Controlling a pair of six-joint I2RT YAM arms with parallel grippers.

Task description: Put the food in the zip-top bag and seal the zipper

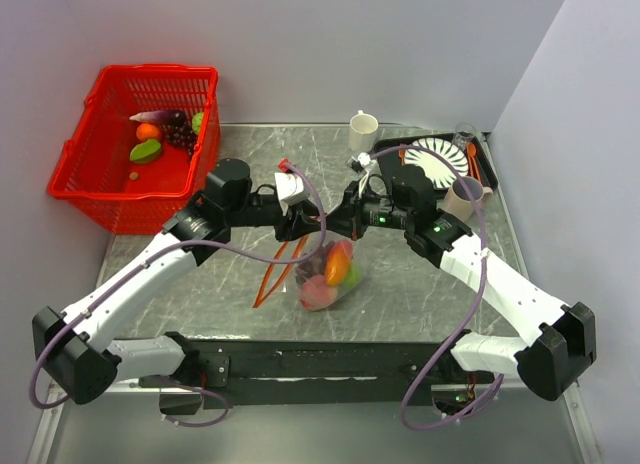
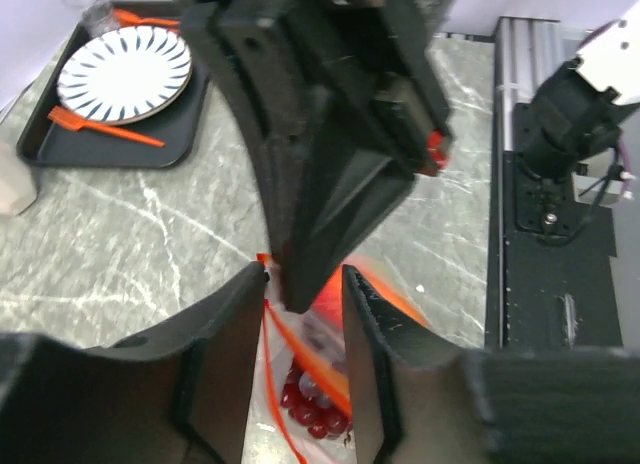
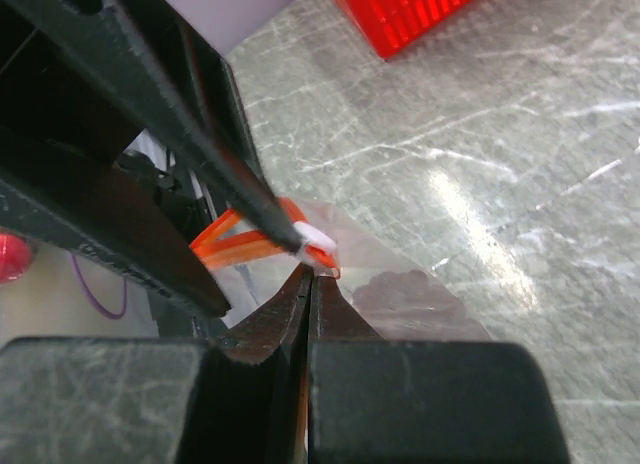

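The zip-top bag point(image 1: 335, 284) hangs over mid-table holding orange, pink and green food; dark red grapes point(image 2: 309, 413) show through it. Its red-orange zipper point(image 1: 275, 274) trails down-left, the mouth gaping into two strips point(image 2: 309, 363). My right gripper point(image 1: 335, 234) is shut on the bag's corner at the zipper's end point(image 3: 310, 274). My left gripper point(image 1: 303, 227) is open, its fingers point(image 2: 225, 354) straddling the strips and the right gripper's tip. One left finger touches a small white piece point(image 3: 318, 239) on the zipper point(image 3: 240, 246).
A red mesh basket point(image 1: 150, 72) with more food stands at the back left. A white cup point(image 1: 363, 131), a black tray point(image 1: 400, 149) with a striped plate point(image 1: 440, 159) and orange cutlery, and a beige cup point(image 1: 462, 196) stand at the back right.
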